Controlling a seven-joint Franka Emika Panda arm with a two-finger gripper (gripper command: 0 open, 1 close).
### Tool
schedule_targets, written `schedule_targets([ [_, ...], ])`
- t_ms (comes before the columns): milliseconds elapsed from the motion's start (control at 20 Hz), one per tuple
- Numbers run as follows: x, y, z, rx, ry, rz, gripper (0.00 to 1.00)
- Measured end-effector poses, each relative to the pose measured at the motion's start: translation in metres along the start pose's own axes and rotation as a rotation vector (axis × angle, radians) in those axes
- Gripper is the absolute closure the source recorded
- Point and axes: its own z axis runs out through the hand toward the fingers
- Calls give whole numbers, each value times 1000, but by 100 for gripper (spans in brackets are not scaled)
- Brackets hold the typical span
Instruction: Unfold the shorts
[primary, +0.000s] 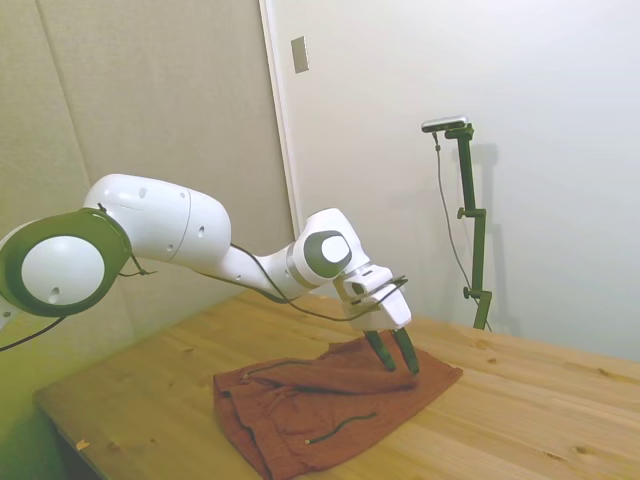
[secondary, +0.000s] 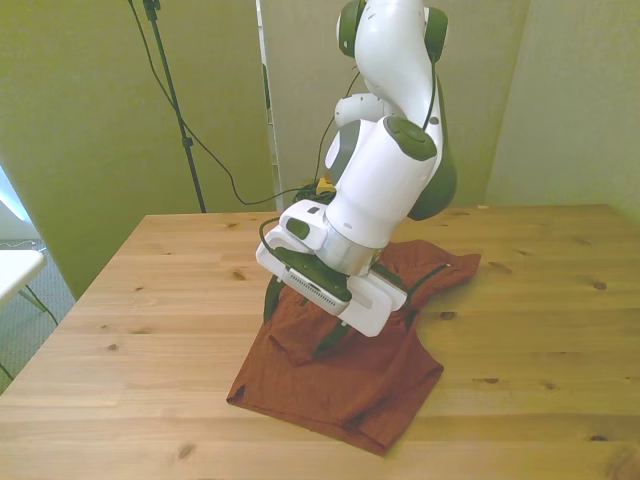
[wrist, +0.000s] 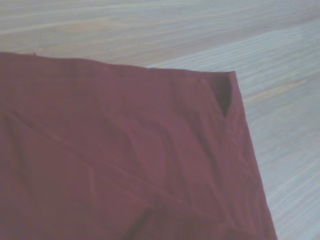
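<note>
The shorts (primary: 330, 405) lie wrinkled and folded on the bench (primary: 520, 400), and the end effector (primary: 396, 355) hangs over their upper layer with its two dark fingers widely parted, tips down at or just above the cloth and gripping nothing that can be seen. This looks like the approach to a grasp: the next move, as I judge it, is to settle onto a top-layer edge, pinch it, and draw it away from the rest of the shorts. The wrist view shows a clean corner of the shorts with a small dark opening beside bare wood. Around the shorts the bench lies open on every side, widest toward the front view's right.
</note>
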Motion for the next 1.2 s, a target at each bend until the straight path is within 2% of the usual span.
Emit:
schedule_targets([
  [650,12,14,19,-26,-11,21,0],
  [700,12,14,19,-24,-11,20,100],
  [1200,7,14,20,5,-9,12,100],
])
